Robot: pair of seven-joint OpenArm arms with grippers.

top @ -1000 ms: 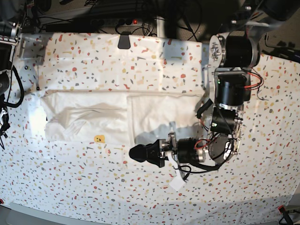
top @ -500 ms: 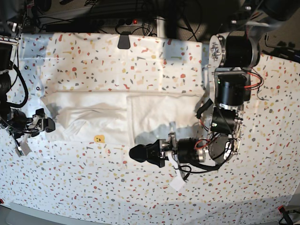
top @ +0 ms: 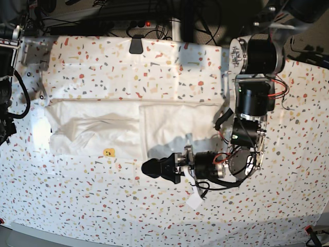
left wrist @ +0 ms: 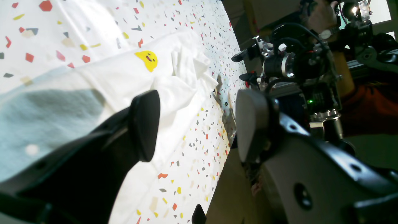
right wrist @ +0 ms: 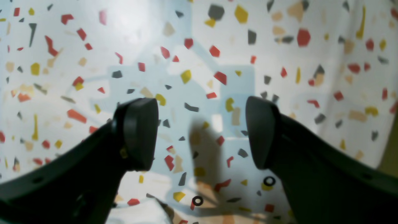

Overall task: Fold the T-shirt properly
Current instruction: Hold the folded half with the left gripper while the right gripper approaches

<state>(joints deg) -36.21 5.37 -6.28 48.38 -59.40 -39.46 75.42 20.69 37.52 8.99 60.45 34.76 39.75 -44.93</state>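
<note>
The T-shirt (top: 128,128) print faces down except one yellow smiley (left wrist: 147,59); the right gripper (right wrist: 199,133) lies outside the base view.

Your T-shirt (top: 128,128) lies folded across the middle of the table (top: 154,216), reaching toward its left edge. The left gripper (top: 149,168) sits just beside the shirt's front edge.

Overhead base; close, perhaps table-level, wrist views.
</note>
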